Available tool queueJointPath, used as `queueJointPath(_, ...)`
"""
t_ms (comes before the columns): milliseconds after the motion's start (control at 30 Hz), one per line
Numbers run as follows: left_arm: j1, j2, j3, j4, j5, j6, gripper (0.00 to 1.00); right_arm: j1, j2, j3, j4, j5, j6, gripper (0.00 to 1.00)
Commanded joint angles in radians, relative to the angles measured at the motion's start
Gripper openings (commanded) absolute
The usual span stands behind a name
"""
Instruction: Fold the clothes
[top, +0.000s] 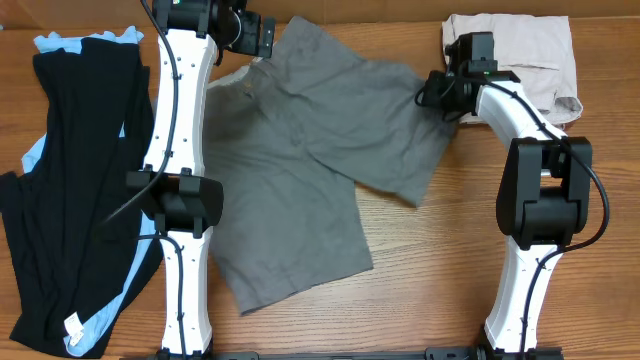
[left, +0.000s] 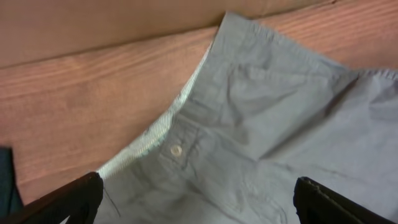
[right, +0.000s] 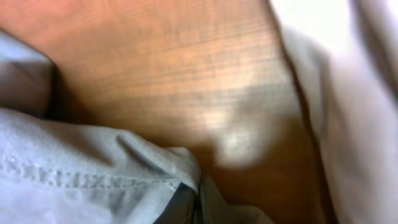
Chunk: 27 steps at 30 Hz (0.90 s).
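The clothes, a pair of medium-grey shorts (top: 300, 150), lie spread and rumpled across the middle of the table. My left gripper (top: 262, 40) hovers open over their waistband at the back left. In the left wrist view its two dark fingertips stand wide apart on either side of the grey cloth (left: 280, 124), with a small button (left: 176, 150) and the paler lining just ahead of my left gripper (left: 199, 191). My right gripper (top: 432, 95) is at the shorts' right leg edge. It (right: 198, 200) is shut, pinching a fold of the stitched hem (right: 74, 180).
Pale beige shorts (top: 520, 50) lie at the back right, close behind the right gripper, and show blurred on the right of the wrist view (right: 348, 93). Long black and light-blue garments (top: 70, 180) cover the table's left side. Bare wood (top: 430, 270) lies front right.
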<state>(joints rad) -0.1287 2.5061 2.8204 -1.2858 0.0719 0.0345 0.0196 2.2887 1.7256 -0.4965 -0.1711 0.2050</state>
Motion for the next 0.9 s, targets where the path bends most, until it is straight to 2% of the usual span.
queueJointPath(0,0.003,-0.013,0.008,0.045,0.007,0.022,1.0,0.002,0.012,0.05,0.048,0.029,0.015,0.04)
queueJointPath(133,0.003,-0.007,0.006,0.084,0.007,0.023,1.0,-0.002,0.012,0.109,0.007,0.031,0.024,0.04)
queueJointPath(200,0.004,0.003,-0.007,0.11,0.007,0.039,1.0,-0.002,0.012,0.162,-0.073,0.019,0.02,0.31)
queueJointPath(233,0.004,0.01,-0.015,0.123,0.008,0.048,1.0,-0.002,0.012,0.192,-0.12,0.006,0.006,0.54)
queueJointPath(267,0.004,0.021,-0.028,0.143,0.008,0.056,1.0,-0.002,0.011,0.227,-0.175,0.002,-0.001,0.82)
queueJointPath(300,0.004,0.029,-0.035,0.154,0.008,0.066,1.0,-0.002,0.01,0.254,-0.215,0.002,-0.003,0.97)
queueJointPath(333,0.003,0.046,-0.041,0.165,0.009,0.078,1.0,-0.002,0.009,0.296,-0.275,0.001,-0.008,1.0)
queueJointPath(600,0.008,0.204,-0.042,0.183,0.061,0.168,1.0,-0.001,-0.011,0.563,-0.657,-0.058,-0.053,1.0)
queueJointPath(867,0.011,0.289,-0.042,0.203,0.042,0.262,1.0,0.019,-0.022,0.602,-0.796,-0.057,-0.061,1.0)
